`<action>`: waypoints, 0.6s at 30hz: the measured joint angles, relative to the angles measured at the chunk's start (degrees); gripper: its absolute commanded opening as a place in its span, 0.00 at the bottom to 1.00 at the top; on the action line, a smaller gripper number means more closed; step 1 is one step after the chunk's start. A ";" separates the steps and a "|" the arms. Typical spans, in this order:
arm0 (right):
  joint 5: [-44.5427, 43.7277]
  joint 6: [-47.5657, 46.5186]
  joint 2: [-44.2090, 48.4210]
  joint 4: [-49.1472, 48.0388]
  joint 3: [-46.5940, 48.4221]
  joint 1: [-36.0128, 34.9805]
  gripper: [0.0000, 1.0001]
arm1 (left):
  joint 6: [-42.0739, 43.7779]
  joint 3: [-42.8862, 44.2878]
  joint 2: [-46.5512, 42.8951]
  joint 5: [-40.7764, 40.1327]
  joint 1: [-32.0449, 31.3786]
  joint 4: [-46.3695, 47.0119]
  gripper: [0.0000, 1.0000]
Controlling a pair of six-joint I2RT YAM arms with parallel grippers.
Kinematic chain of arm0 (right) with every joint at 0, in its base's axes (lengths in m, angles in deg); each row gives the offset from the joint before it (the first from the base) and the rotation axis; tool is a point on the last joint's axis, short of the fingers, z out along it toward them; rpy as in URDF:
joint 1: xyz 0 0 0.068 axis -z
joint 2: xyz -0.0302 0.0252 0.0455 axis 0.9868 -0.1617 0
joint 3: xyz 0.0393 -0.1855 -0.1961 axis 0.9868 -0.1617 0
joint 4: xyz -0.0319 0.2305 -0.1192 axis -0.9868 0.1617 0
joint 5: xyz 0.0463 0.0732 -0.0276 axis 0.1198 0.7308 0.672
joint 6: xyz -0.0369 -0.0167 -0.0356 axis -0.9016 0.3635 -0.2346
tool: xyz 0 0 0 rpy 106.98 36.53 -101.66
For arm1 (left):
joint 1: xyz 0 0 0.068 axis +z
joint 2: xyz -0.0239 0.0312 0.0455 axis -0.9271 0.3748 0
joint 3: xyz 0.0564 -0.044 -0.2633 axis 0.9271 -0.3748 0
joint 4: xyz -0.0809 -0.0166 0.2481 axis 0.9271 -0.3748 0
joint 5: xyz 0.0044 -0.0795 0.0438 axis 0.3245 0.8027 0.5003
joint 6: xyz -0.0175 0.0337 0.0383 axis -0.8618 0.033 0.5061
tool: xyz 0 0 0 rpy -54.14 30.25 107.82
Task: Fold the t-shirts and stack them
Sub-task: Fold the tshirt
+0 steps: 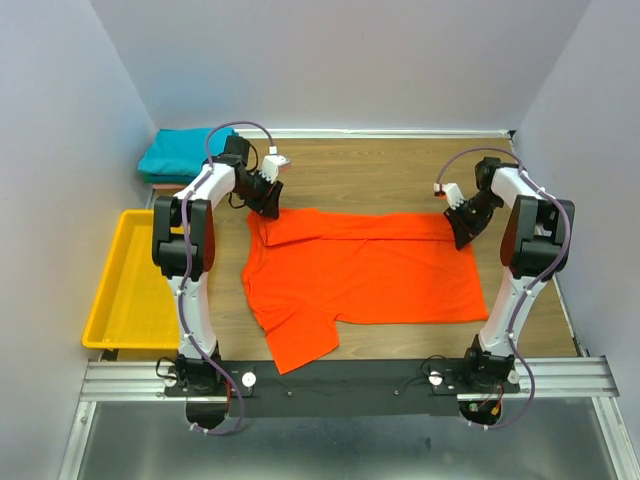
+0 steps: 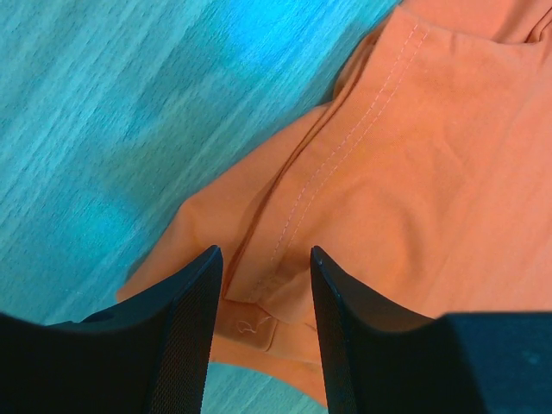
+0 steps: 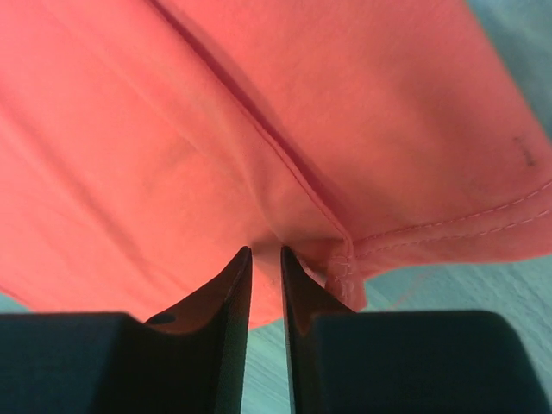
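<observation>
In the top view, the orange shirt (image 1: 370, 275) is lying spread on the table (image 1: 380, 170). Its far edge is lying folded over as a narrow band. The left gripper (image 1: 268, 205) is reaching down at the shirt's far left corner, and the right gripper (image 1: 465, 235) at its far right corner. A teal shirt (image 1: 180, 152) is lying folded well apart from the orange shirt, beyond its far left corner. A yellow tray (image 1: 130, 280) is sitting to the left of the orange shirt and is not touching it.

In the left wrist view, the left gripper (image 2: 263, 254) is holding its fingers apart over the corner of the orange shirt (image 2: 414, 172). A stitched hem is running into the gap between them. The cloth there is lying loose and is not clamped.

In the right wrist view, the right gripper (image 3: 264, 252) is keeping only a thin slit between its fingers. The tips are meeting the orange shirt (image 3: 216, 129) just beside a stitched hem corner. I cannot tell whether they are pinching the cloth.
</observation>
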 measured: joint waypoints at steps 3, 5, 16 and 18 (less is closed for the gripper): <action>-0.98 -0.98 0.85 -0.15 -1.03 0.00 0.24 | 0.04 -0.11 0.00 0.00 0.00 0.02 0.42; -1.25 -1.92 2.14 0.04 -1.27 0.00 0.25 | 0.22 -0.31 -0.09 0.00 0.00 0.00 0.35; 7.54 5.03 1.38 4.81 17.68 -1.79 0.42 | -1.11 -0.11 -0.66 -0.02 0.11 -0.02 0.39; 9.70 9.01 1.07 3.65 20.11 -4.00 0.44 | -1.33 0.24 -0.66 -0.22 0.15 -0.04 0.38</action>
